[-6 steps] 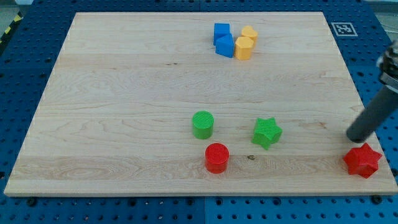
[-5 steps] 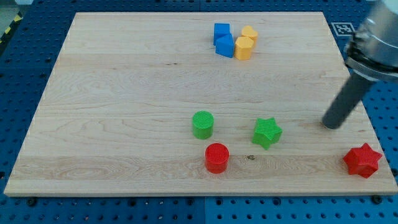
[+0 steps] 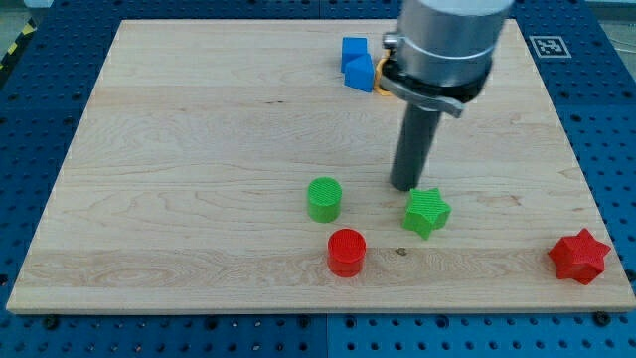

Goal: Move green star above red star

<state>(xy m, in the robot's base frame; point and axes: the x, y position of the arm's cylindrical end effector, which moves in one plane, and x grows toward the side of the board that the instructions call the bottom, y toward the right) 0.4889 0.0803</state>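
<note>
Green star (image 3: 427,212) just below-right of my tip (image 3: 404,187) (bare rod end effector, holding nothing); red star (image 3: 579,257) well apart.

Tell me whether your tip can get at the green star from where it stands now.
Probably yes. My tip sits just above-left of the green star, with nothing between them; the green cylinder and red cylinder lie off to the view's left.

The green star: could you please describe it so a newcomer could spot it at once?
On the wooden board, look right of centre near the view's bottom. The green star sits just below my tip; its neighbour, the green cylinder, is round, while this one has points.
</note>
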